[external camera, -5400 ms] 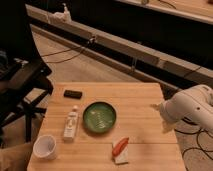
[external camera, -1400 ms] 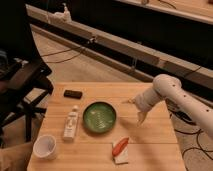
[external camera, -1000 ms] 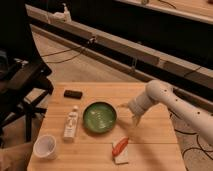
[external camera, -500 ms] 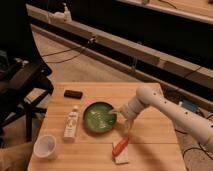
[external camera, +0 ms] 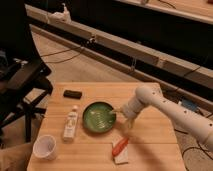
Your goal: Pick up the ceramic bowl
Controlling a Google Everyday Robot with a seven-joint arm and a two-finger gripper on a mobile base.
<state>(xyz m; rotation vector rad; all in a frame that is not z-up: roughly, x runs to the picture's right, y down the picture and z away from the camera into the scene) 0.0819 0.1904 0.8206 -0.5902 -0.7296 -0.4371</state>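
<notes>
- Green and glossy, the ceramic bowl (external camera: 99, 116) is shallow and round, with pale streaks inside and a darker rim.
- It stands upright near the middle of the wooden table (external camera: 150, 145), between a white bottle (external camera: 71, 124) lying at its left and the white arm at its right.
- The gripper (external camera: 122, 118) is at the bowl's right rim, its two fingers spread apart and holding nothing.
- A white cup (external camera: 45, 147) stands at the near left corner, well apart from the bowl.
</notes>
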